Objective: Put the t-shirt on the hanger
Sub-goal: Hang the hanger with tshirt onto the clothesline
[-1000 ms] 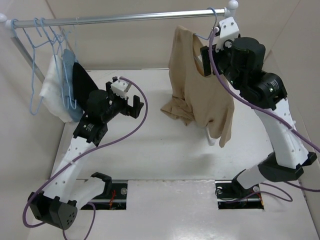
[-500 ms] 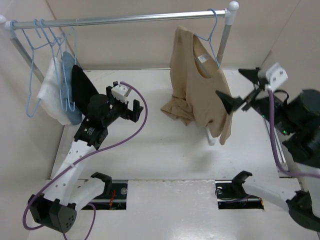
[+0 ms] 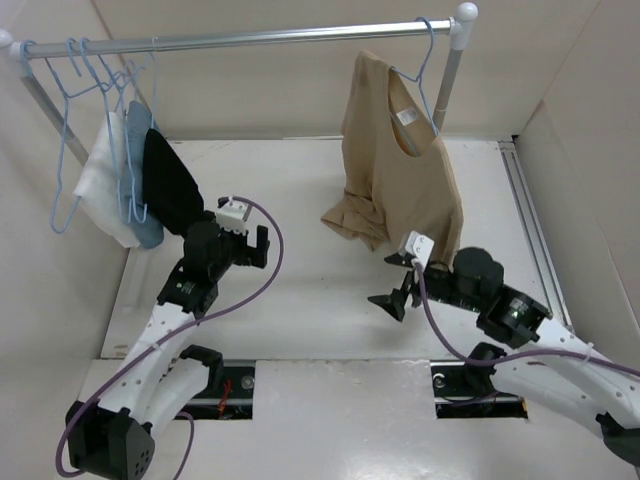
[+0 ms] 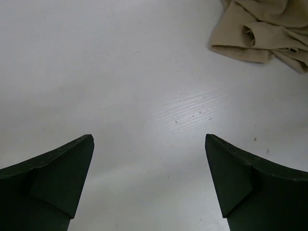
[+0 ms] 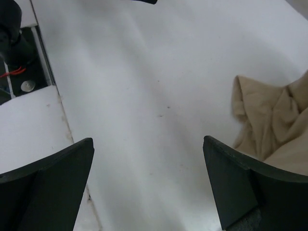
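The tan t-shirt (image 3: 395, 170) hangs on a light-blue hanger (image 3: 428, 60) whose hook sits over the rail at the right end. The white label shows inside the neck. Its lower left part lies bunched on the table (image 3: 350, 220). My right gripper (image 3: 394, 280) is open and empty, well above the table just in front of the shirt's hem. In the right wrist view the gripper (image 5: 147, 139) has the shirt (image 5: 274, 120) to its right. My left gripper (image 3: 255, 235) is open and empty, left of the shirt. In the left wrist view the gripper (image 4: 149, 137) sees the bunched cloth (image 4: 264, 29) far right.
The metal rail (image 3: 250, 38) spans the back, with an upright post (image 3: 447, 85) at the right. At its left end hang spare blue hangers (image 3: 90, 75), a white cloth (image 3: 100, 185), a blue cloth (image 3: 143, 215) and a black garment (image 3: 170, 180). Cardboard walls (image 3: 590, 150) enclose the sides.
My right arm has left the hanger at the rail and swung down in front of the shirt. My left arm has drawn back a little toward its base.
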Robot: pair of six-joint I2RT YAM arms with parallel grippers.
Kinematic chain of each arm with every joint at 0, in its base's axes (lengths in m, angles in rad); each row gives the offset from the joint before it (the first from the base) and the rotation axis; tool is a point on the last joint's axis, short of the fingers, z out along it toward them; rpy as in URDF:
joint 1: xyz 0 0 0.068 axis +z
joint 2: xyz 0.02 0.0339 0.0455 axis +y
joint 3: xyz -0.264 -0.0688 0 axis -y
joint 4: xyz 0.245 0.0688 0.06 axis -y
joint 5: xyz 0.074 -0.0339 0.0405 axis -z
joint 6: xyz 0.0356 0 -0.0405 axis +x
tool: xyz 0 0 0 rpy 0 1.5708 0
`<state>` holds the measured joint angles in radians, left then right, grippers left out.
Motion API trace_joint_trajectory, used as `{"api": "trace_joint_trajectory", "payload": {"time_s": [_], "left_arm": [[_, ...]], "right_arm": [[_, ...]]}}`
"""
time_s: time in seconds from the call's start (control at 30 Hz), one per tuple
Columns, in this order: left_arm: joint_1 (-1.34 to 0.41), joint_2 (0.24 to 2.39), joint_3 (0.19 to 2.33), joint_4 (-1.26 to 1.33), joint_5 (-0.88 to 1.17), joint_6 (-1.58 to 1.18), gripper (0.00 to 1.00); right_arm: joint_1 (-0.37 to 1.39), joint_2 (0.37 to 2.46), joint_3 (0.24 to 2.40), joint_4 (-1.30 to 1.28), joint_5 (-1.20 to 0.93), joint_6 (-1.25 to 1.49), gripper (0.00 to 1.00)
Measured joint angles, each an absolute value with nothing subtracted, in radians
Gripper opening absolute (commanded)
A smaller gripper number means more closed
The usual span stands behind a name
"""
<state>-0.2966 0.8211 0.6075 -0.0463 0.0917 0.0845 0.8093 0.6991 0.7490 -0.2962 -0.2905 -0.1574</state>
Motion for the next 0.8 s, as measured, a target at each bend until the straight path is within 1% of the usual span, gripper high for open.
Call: {"api": "trace_joint_trajectory", "payload": {"time_s": [0.17,0.33,0.57,0.67,0.8], "left_arm": [[-0.250,0.757,0.517,-0.011,0.093,0.049,1.00],[-0.213,0.712,0.434,0.068,0.093,0.017,1.00],[-0.141,0.687,0.372,0.139,0.112,0.005,1.00],[-0.120,0.669,0.371,0.156,0.126,0.001,1.00],[-0.099,0.656,0.369,0.171,0.159,0.001,1.00]], "right_arm": [[0.875,0.564,0.516,-0.176,-0.193,-0.059,1.00],[0.878,0.535,0.345,-0.092,-0.083,0.048,1.00],[0.878,0.535,0.219,-0.048,0.078,0.220,1.00],[0.878,0.481,0.166,-0.058,0.123,0.300,1.00],[0.878,0.387,0.154,-0.124,0.220,0.409,1.00]]}}
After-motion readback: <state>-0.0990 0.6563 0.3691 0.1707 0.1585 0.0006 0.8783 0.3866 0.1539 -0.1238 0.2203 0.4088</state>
